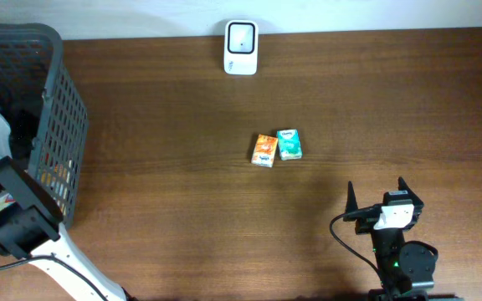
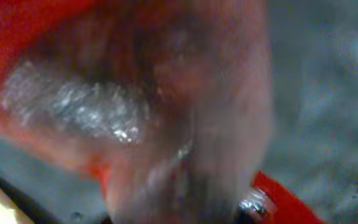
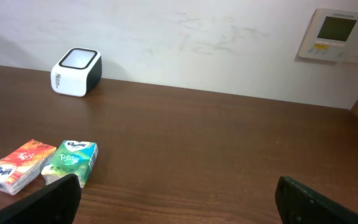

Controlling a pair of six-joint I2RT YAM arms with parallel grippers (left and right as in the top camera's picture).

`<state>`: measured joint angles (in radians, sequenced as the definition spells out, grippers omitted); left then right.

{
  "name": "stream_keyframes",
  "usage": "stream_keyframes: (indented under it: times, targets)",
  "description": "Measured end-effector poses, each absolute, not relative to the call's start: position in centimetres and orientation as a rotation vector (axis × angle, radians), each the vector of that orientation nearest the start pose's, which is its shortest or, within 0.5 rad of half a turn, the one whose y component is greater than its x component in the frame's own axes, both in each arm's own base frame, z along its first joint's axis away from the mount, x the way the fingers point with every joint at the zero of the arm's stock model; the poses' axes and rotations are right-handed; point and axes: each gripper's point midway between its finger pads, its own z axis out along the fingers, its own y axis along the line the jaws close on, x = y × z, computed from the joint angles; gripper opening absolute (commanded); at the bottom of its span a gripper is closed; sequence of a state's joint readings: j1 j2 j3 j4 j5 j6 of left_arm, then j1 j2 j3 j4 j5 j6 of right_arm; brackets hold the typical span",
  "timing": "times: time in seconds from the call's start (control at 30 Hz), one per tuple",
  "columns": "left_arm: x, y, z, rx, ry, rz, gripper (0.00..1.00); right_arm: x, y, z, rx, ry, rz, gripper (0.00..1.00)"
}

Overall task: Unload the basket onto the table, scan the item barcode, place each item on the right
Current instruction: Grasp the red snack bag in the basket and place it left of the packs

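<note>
- One broad desk (image 1: 182, 234) carries everything.
- Grey basket (image 1: 57, 92) at the desk's left edge holds the item, I judge; the left arm (image 1: 11, 209) reaches into it, its hand hidden from overhead.
- Right hand (image 1: 376, 191), near the front-right corner, has fingers wide apart and empty.
- Scanner (image 1: 241, 48) stands mid far edge.
- Only the left wrist view shows the red film-wrapped item (image 2: 73, 106), blurred and very close; whether that hand is clamped on it I cannot tell. It is likely light, crinkly and slippery: grip the flat sides.
- Orange pack (image 1: 264, 150) and green pack (image 1: 289, 144) lie touching mid-desk.
</note>
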<state>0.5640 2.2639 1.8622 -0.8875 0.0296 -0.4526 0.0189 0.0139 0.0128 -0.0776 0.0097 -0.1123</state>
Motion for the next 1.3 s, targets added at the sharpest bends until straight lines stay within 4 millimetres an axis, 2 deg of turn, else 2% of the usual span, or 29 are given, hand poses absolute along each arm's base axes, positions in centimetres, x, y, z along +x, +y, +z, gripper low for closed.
stream_keyframes:
  times: [0.1,0.2,0.27,0.3,0.37,0.43,0.47,0.5,0.53,0.6,0.63,0.67,0.73,0.8,0.83,0.87,0.9,0.93,1.0,1.03,1.07,1.1,1.2,1.23,1.27,1.3]
  targets:
    - [42.8,26.5,4.2,-1.359,2.522,-0.011,0.0,24.6,0.3,15.8,-0.101,1.647,-0.079,0.99]
    - [41.6,25.8,4.6,-1.382,2.567,-0.018,0.0,24.6,0.3,15.8,-0.101,1.647,-0.079,0.99]
    - [41.5,25.4,5.5,-1.381,2.569,-0.035,0.0,24.6,0.3,15.8,-0.101,1.647,-0.08,0.99]
    - [41.7,25.3,6.7,-1.367,2.551,-0.053,0.0,24.6,0.3,15.8,-0.101,1.647,-0.08,0.99]
    - [42.8,25.5,13.4,-1.283,2.421,-0.07,0.0,24.6,0.3,15.8,-0.101,1.647,-0.08,0.98]
    - [42.3,24.8,23.1,-1.167,2.24,-0.066,0.0,24.6,0.3,15.8,-0.101,1.647,-0.08,0.99]
    - [41.4,23.9,28.6,-1.095,2.138,-0.074,0.0,24.6,0.3,15.8,-0.101,1.647,-0.08,0.98]
    - [40.4,22.4,33.2,-1.019,2.054,-0.107,0.0,24.6,0.3,15.8,-0.101,1.647,-0.08,0.99]
    - [39.7,20.5,36.7,-0.941,1.997,-0.162,0.0,24.6,0.3,15.8,-0.101,1.647,-0.079,0.99]
    - [38.7,15.5,41.7,-0.763,1.94,-0.304,0.0,24.6,0.3,15.8,-0.101,1.647,-0.08,0.98]
    - [38.8,12.8,42.9,-0.675,1.938,-0.379,0.0,24.6,0.3,15.8,-0.1,1.647,-0.079,0.99]
    - [39.4,8.7,43.8,-0.551,1.956,-0.49,0.0,24.6,0.3,15.8,-0.101,1.647,-0.08,0.99]
    - [41.0,0.6,42.9,-0.334,2.045,-0.662,0.0,24.6,0.3,15.8,-0.101,1.647,-0.079,0.98]
    - [41.9,-6.7,40.9,-0.123,2.137,-0.766,0.0,24.6,0.3,15.8,-0.101,1.647,-0.079,0.99]
    - [42.0,-10.4,39.3,-0.028,2.197,-0.793,0.0,24.6,0.3,15.8,-0.101,1.647,-0.08,0.99]
    - [42.0,-12.6,37.9,0.02,2.245,-0.791,0.0,24.6,0.3,15.8,-0.101,1.647,-0.08,0.98]
    - [41.8,-15.9,35.0,0.085,2.337,-0.748,0.0,24.6,0.3,15.8,-0.101,1.647,-0.08,0.99]
    - [41.6,-17.9,33.0,0.13,2.398,-0.718,0.0,24.6,0.3,15.8,-0.101,1.647,-0.08,0.99]
    - [41.1,-20.8,28.1,0.194,2.547,-0.593,0.0,24.6,0.3,15.8,-0.101,1.647,-0.079,0.99]
    - [40.6,-22.5,23.7,0.246,2.662,-0.475,0.0,24.6,0.3,15.8,-0.101,1.647,-0.079,0.99]
    - [40.3,-23.2,20.9,0.28,2.73,-0.392,0.0,24.6,0.3,15.8,-0.101,1.647,-0.079,0.99]
    - [39.9,-23.5,17.7,0.312,2.808,-0.271,0.0,24.6,0.3,15.8,-0.101,1.647,-0.08,0.99]
    - [39.4,-23.8,9.9,0.39,2.953,-0.02,0.01,24.6,0.3,15.8,-0.101,1.647,-0.079,0.99]
    - [39.2,-23.6,8.1,0.402,2.988,0.028,0.01,24.6,0.3,15.8,-0.101,1.647,-0.08,0.98]
    - [39.0,-23.3,6.2,0.413,3.026,0.083,0.04,24.6,0.3,15.8,-0.101,1.647,-0.079,0.98]
    - [38.9,-23.0,4.7,0.422,3.051,0.119,0.18,24.6,0.3,15.8,-0.101,1.647,-0.079,0.99]
